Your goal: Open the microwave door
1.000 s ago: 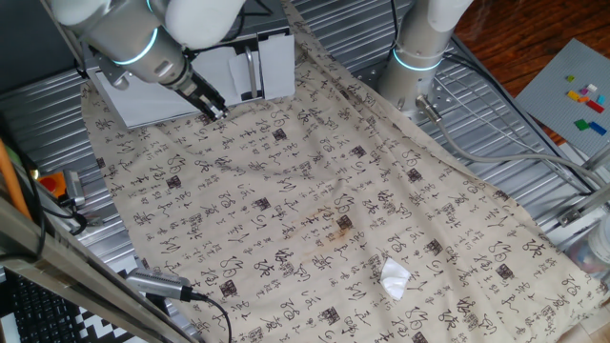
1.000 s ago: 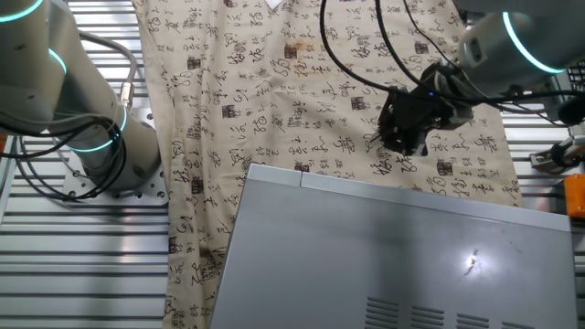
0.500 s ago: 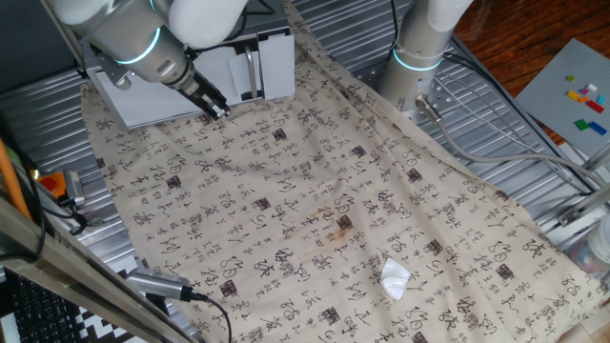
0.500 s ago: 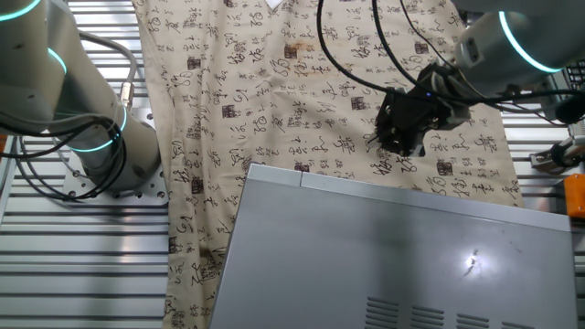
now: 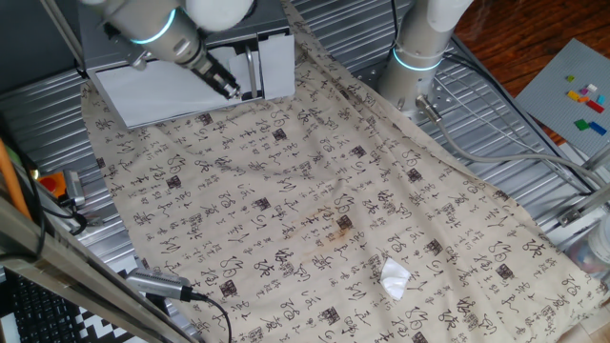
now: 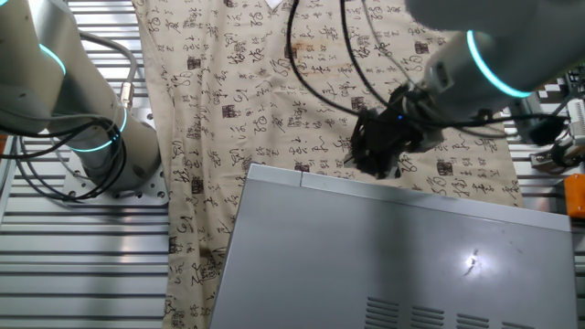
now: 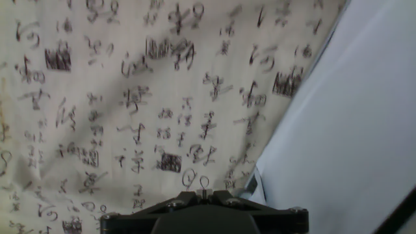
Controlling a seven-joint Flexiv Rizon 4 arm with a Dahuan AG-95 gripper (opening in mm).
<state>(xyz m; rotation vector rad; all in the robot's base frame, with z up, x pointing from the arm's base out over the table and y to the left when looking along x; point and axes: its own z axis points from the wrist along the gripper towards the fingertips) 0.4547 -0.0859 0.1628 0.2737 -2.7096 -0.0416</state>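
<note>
Microwave (image 6: 393, 256): a large light-grey metal box at the far end of the table in one fixed view; in the other fixed view its grey top fills the lower right, with vent slots along the bottom edge.
Microwave door (image 5: 162, 90): a broad, plain white panel on the front of the box, facing the cloth. In the hand view it shows as a pale, blank surface (image 7: 351, 149) filling the right side. A vertical handle bar (image 5: 250, 71) stands near its right end.
Tool (image 5: 229, 89): dark, at the end of the arm, right in front of the door close to the handle bar. In the other fixed view it (image 6: 377, 155) sits just beyond the front edge of the grey top, well above the cloth. Whether the fingers are apart or together cannot be told; the hand view shows only the dark base of the tool (image 7: 205, 211) at the bottom edge.
Arm (image 6: 475, 68): white and grey with a glowing cyan ring, reaching in toward the door from the side.
Cloth (image 5: 315, 210): beige, printed with black characters, spread over most of the table and running up to the door's lower edge; a brownish stain (image 5: 334, 229) marks its middle.
White scrap (image 5: 396, 276): a small crumpled piece lying on the cloth, well apart from the microwave.
Table (image 5: 477, 124): ribbed metal, bare beside the cloth.
Second arm base (image 5: 419, 57): stands upright on the table at the cloth's edge.
</note>
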